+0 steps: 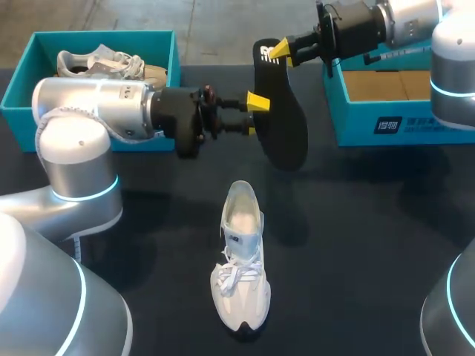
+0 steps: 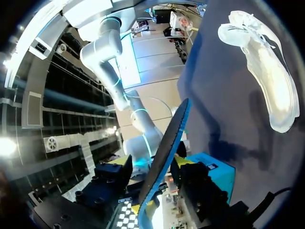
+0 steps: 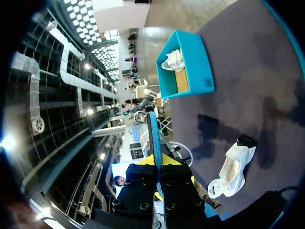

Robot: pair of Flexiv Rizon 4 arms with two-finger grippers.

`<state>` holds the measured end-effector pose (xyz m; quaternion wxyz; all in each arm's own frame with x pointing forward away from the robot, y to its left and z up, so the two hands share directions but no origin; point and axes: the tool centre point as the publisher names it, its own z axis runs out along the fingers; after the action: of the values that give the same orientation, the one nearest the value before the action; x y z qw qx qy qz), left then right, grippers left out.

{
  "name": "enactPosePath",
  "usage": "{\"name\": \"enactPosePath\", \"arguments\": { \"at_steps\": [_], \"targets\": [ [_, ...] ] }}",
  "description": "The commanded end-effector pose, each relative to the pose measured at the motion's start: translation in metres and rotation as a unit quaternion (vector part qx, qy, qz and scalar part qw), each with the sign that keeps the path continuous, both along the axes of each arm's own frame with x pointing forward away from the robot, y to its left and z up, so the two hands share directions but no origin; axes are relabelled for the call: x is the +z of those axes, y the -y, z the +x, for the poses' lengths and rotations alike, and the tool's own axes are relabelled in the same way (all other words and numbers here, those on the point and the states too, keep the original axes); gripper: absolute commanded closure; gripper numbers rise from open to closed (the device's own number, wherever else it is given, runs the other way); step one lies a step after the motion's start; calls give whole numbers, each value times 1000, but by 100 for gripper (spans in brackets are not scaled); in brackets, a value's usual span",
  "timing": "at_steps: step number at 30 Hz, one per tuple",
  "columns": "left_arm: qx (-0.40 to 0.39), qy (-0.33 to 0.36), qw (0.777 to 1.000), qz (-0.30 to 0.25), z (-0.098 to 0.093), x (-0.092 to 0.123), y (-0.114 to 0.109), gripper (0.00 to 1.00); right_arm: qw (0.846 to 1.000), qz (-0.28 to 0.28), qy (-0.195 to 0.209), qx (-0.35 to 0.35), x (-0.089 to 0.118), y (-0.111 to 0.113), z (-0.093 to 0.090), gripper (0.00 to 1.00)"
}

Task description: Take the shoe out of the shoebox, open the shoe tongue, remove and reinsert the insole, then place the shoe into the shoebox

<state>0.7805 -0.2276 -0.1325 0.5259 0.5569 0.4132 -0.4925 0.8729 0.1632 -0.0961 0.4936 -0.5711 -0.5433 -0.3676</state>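
Observation:
A black insole [image 1: 280,111] hangs upright in the air over the back of the table. My right gripper [image 1: 280,50] is shut on its top end; in the right wrist view the insole [image 3: 153,138] rises edge-on from between the closed yellow tips [image 3: 159,164]. My left gripper [image 1: 254,115] reaches in from the left at mid-height. Its fingers straddle the insole's [image 2: 167,143] edge with gaps showing in the left wrist view, so that gripper [image 2: 150,162] is open. The white shoe [image 1: 241,259] [image 2: 267,71] [image 3: 233,167] lies on the dark table below, toe toward the front.
A teal shoebox [image 1: 22,81] [image 3: 190,67] at the back left holds another light shoe [image 1: 104,63]. A second teal shoebox [image 1: 386,119] [image 2: 214,167] stands at the back right under my right arm, its cardboard floor bare.

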Motion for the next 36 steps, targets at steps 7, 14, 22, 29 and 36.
{"name": "enactPosePath", "arguments": {
  "at_steps": [7, 14, 22, 29, 36],
  "targets": [
    [15, 1, 1000, 0, -1, -3, 3, 74, 1000, -1, 0, -1, 0, -1, -1, 100],
    [19, 3, 1000, 1, -1, -4, 4, 100, 1000, -1, 0, -1, 0, -1, -1, 100],
    [21, 6, 1000, 2, -1, -4, 5, 100, 1000, -1, 0, -1, 0, -1, -1, 100],
    [22, 10, 1000, 0, -1, -2, 4, 100, 1000, 5, 7, 1, 2, -1, 0, 0],
    [27, 14, 1000, -1, -1, 0, 2, 100, 1000, 9, 13, -2, 4, 1, -1, 0]
  ]
}}
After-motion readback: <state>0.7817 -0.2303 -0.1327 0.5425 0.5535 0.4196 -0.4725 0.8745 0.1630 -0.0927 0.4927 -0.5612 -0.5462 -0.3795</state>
